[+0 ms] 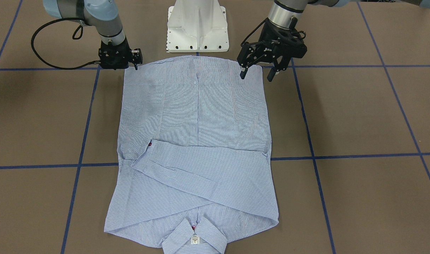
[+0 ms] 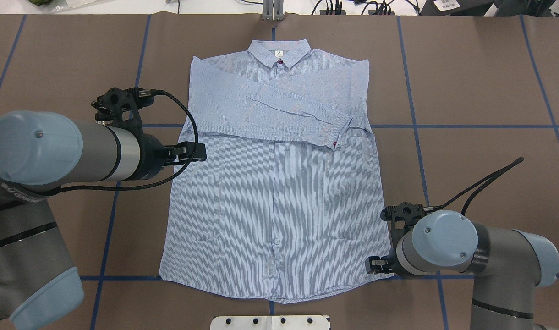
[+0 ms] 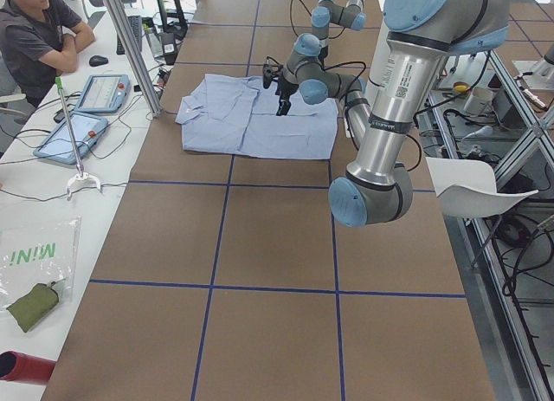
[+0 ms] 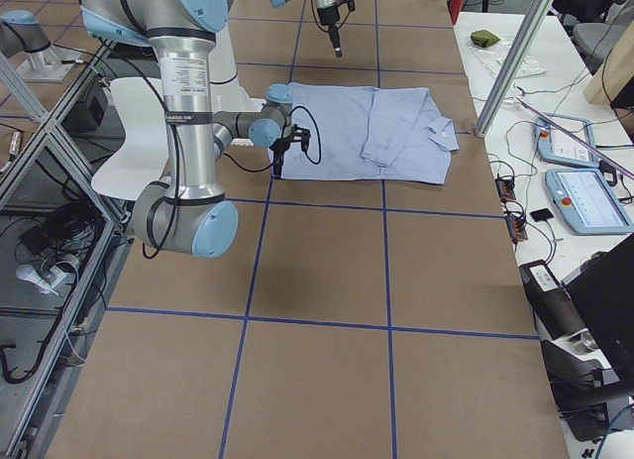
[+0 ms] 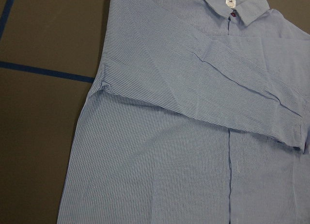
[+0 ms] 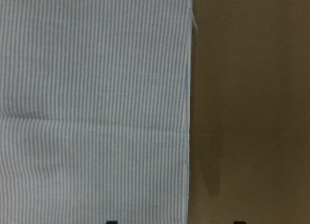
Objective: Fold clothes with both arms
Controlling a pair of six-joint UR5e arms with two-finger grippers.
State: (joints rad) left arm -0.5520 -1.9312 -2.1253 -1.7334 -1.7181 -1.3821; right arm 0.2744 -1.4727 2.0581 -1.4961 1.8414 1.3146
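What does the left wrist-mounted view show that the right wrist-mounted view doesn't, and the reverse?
Left wrist only: the collar, a sleeve folded across the chest, and a blue tape line. Right wrist only: the right end effector, just its fingertips at the bottom edge, one over the shirt, one beside it. Both: striped fabric and the brown table.

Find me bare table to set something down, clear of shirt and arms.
Bare table lies open on the robot's right of the shirt, beside its collar half, and likewise on the left. Crowded: the hem end, where the right claw sits at a corner, the left claw hovers open over the other side, and the white base stands close.
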